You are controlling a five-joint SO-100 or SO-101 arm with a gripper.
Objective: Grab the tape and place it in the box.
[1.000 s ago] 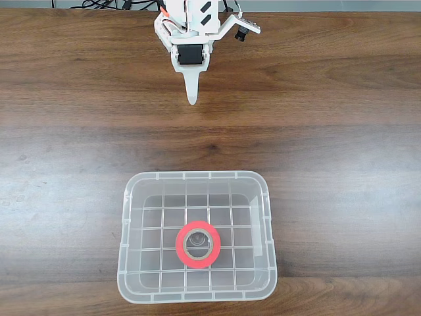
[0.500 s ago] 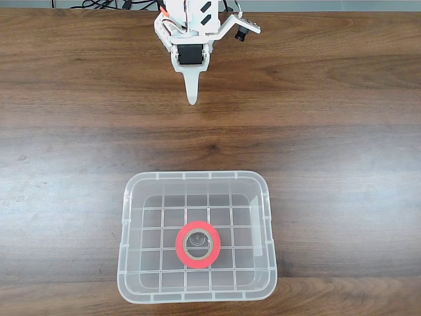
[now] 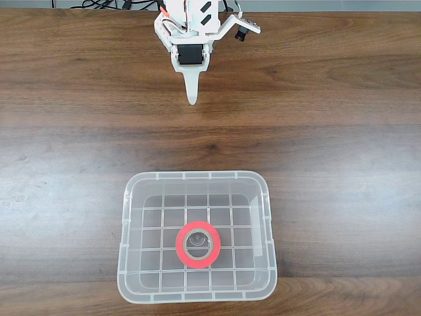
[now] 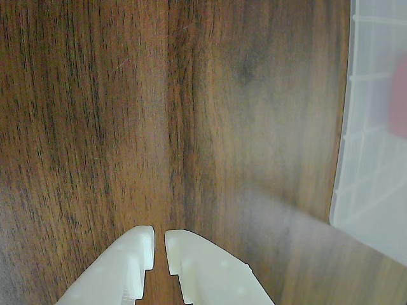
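Note:
The red-orange tape (image 3: 197, 244) lies flat on the grid bottom of the clear box (image 3: 130, 197), near the box's middle. Through the box wall (image 4: 356, 159) at the right edge of the wrist view, the tape (image 4: 400, 95) shows as a red blur. My white gripper (image 3: 192, 99) hangs at the far end of the table, well away from the box, pointing toward it. In the wrist view the gripper (image 4: 159, 238) has its two fingers nearly touching, with a thin slit and nothing between them.
The dark wood table (image 3: 342, 151) stretches wide on both sides of the box. Black cables (image 3: 99, 4) lie at the far edge behind the arm.

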